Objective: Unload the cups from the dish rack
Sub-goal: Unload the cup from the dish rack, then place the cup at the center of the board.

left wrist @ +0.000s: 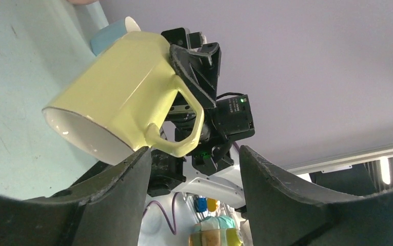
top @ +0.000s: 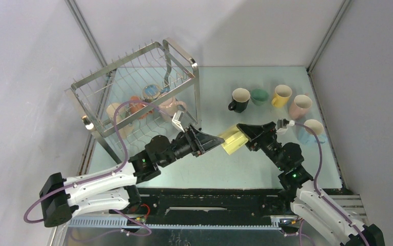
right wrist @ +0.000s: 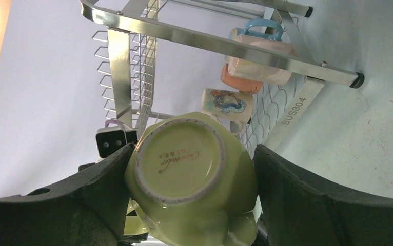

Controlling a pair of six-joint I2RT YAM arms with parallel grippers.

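Observation:
A lime cup (top: 234,138) hangs above the table between the two arms. My right gripper (top: 244,134) is shut on its body; in the right wrist view the cup's base (right wrist: 184,159) fills the gap between both fingers. My left gripper (top: 216,139) is open just at the cup's rim side. In the left wrist view the lime cup (left wrist: 122,92) lies beyond the spread fingertips, with its rim against the tip of the left finger (left wrist: 135,159). The dish rack (top: 133,77) stands at the back left with several cups in it, among them a pink one (top: 170,107) and an orange one (top: 135,105).
A row of cups stands on the table at the right: black (top: 240,100), green (top: 259,96), yellow (top: 281,95), pink (top: 300,106) and light blue (top: 313,129). Grey walls with metal posts close in the table on the left, back and right.

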